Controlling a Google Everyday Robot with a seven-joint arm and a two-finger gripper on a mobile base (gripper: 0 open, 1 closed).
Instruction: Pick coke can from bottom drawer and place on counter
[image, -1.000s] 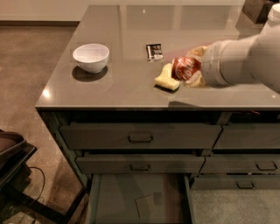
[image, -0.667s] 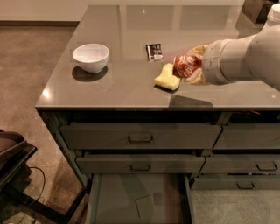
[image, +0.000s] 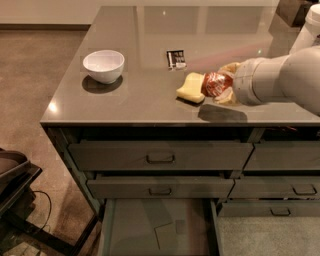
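Note:
The red coke can (image: 215, 84) is held in my gripper (image: 220, 85), lying on its side just above the counter (image: 150, 60), right of centre near the front edge. The gripper's pale fingers (image: 228, 68) wrap the can above and below; my white arm reaches in from the right. The can's left end is next to a yellow sponge (image: 190, 87); I cannot tell whether they touch. A dark shadow lies on the counter below the can. The bottom drawer (image: 160, 227) is pulled out below, its grey-green floor bare.
A white bowl (image: 103, 65) stands on the counter's left. A small dark packet (image: 176, 58) lies behind the sponge. The drawer fronts (image: 160, 156) above the open drawer are shut. A dark object (image: 12, 180) stands on the floor at left.
The gripper with the can has lowered toward the counter. Nothing else has moved.

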